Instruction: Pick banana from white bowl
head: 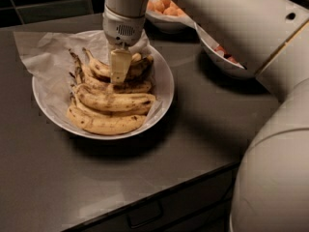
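Observation:
The wide white bowl, lined with crumpled white paper, holds several spotted yellow bananas. The strongly curved banana, with brown blotches, a dark stem and a darkened end, lies at the back of the pile. My gripper reaches straight down from above into the bowl. Its tip sits on the middle of this curved banana and hides part of it. Two straighter, paler bananas lie at the front of the bowl.
A white bowl of orange round fruits stands behind at the back. A deeper white bowl with red berries stands to the right, partly under my arm. The dark counter's front edge runs below, above a drawer.

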Action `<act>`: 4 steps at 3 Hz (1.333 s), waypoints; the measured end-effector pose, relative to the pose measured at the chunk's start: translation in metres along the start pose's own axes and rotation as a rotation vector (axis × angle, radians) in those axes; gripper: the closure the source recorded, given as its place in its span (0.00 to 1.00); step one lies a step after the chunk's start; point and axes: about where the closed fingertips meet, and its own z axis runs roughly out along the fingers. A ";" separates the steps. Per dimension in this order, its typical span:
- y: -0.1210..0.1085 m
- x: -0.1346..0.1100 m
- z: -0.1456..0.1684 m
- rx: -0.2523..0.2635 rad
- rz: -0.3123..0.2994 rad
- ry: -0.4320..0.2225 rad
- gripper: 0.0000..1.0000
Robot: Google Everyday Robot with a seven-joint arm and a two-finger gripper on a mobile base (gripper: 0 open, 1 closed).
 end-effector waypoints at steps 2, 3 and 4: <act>-0.002 0.000 0.004 -0.010 -0.002 0.001 0.66; -0.002 0.000 0.004 -0.010 -0.002 0.001 0.89; -0.002 0.000 0.004 -0.010 -0.002 0.001 1.00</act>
